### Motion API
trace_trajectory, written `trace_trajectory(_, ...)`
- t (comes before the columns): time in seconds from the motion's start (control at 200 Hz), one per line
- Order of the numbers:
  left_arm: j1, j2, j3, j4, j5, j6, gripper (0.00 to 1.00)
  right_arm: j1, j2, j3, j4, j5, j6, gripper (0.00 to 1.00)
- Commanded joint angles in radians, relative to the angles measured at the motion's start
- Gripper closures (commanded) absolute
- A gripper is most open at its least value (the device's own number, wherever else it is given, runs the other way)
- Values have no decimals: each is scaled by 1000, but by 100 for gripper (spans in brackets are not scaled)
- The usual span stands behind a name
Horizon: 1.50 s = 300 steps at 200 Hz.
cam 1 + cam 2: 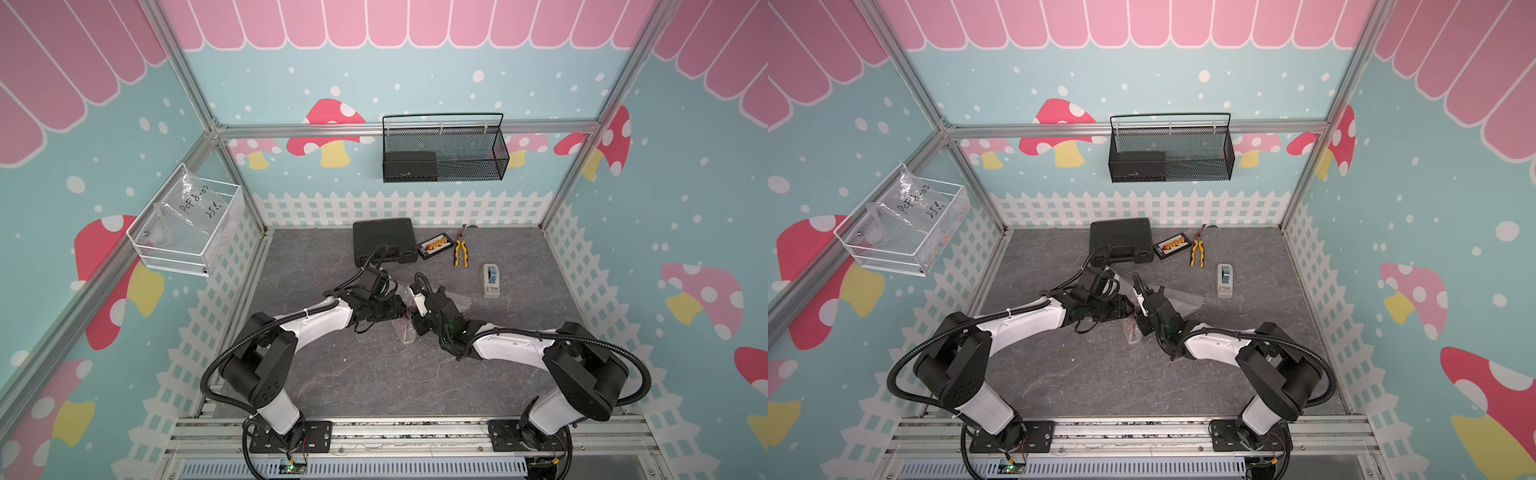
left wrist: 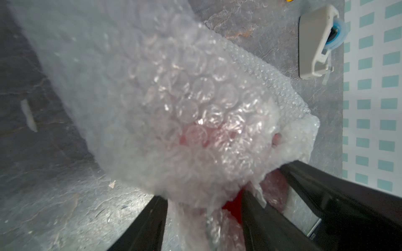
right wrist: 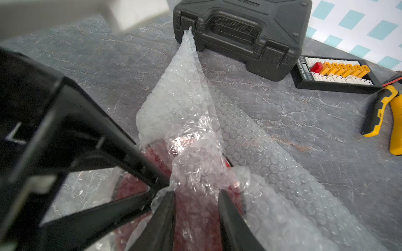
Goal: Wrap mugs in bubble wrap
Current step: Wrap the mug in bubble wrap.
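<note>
The red mug (image 2: 231,209), swathed in bubble wrap (image 3: 185,104), sits where the two arms meet tip to tip. The left gripper (image 2: 203,195) straddles it, jaws apart. The right gripper (image 3: 195,192) brackets a bunched fold. Whether either truly bites cannot be told. A loose tail of wrap trails away from the right gripper. Should a grip slip on the slick film, the fold could spring open or the mug roll out. Beyond the grippers, the grey table (image 1: 374,374) holds a black case (image 1: 384,241), pliers (image 1: 460,253) and a tape dispenser (image 1: 491,280), within mushroom-papered walls.
</note>
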State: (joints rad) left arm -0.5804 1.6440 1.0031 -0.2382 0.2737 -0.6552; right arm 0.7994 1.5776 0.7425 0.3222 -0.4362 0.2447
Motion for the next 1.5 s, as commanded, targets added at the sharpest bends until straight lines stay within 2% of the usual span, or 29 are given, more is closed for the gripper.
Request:
trace_trajectory(0.0, 1, -31, 5, 70, 10, -27, 40, -3, 15, -7, -63, 0, 7, 64)
trace_trajectory(0.155, 3, -29, 3, 69, -19, -27, 36, -4, 22, -3, -57, -9, 8, 64)
trace_trajectory(0.35, 3, 46, 57, -17, -47, -7, 37, -5, 13, -4, -47, -19, 8, 64)
trace_trajectory(0.515, -7, 95, 77, -34, -46, -2, 40, -5, 5, -1, -46, -19, 7, 64)
trace_trajectory(0.665, -9, 118, 86, -55, -69, 5, 50, -10, -66, -3, -56, -6, 24, 61)
trace_trajectory(0.776, -10, 116, 85, -59, -74, 9, 53, -43, -199, -29, -100, 28, 89, 50)
trace_trajectory(0.896, -9, 115, 85, -60, -70, 11, 54, -143, -363, -113, -182, 37, 235, 33)
trace_trajectory(0.961, -9, 116, 83, -60, -69, 12, 54, -208, -435, -171, -211, -4, 320, 24)
trace_trajectory(1.046, -9, 116, 79, -60, -64, 12, 55, -276, -492, -239, -206, -87, 434, 16)
trace_trajectory(1.121, -9, 116, 78, -58, -62, 14, 55, -331, -483, -300, -124, -175, 538, 13)
trace_trajectory(1.231, -9, 116, 76, -60, -59, 20, 55, -405, -392, -366, 112, -277, 676, 12)
trace_trajectory(1.351, -9, 114, 75, -59, -52, 22, 55, -433, -305, -412, 375, -283, 817, 10)
trace_trajectory(1.496, -9, 114, 77, -59, -48, 22, 56, -439, -110, -429, 678, -313, 939, 11)
